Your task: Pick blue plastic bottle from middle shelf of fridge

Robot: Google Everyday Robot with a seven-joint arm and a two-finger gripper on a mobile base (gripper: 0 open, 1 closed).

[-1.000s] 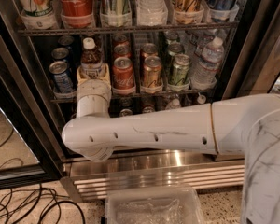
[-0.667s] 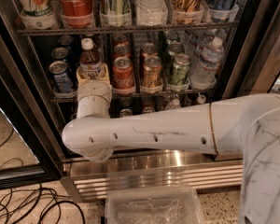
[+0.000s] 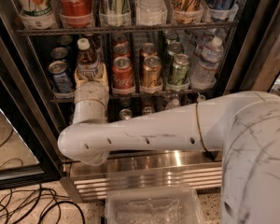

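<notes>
The pincer (image 3: 90, 80) sat at the left end of the middle shelf (image 3: 147, 95) of the fridge (image 3: 19, 101), right at the base of the upright blue plastic bottle (image 3: 86, 56) (white cap on top). Whether it pinched the bottle, I could not tell. A red cola can (image 3: 122, 73) stood just beside.

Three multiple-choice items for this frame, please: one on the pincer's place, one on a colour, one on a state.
1. Where is the pincer? A) at the blue plastic bottle on the middle shelf B) at the top-shelf cola bottle C) by the floor cables
2. The bottle's cap is: A) red B) white C) green
3. The bottle is: A) lying down B) upside down C) upright
Key: 1 A, its tip covers the bottle's lower part; 2 B, white shows above the brown drink; 3 C, cap points up.
</notes>
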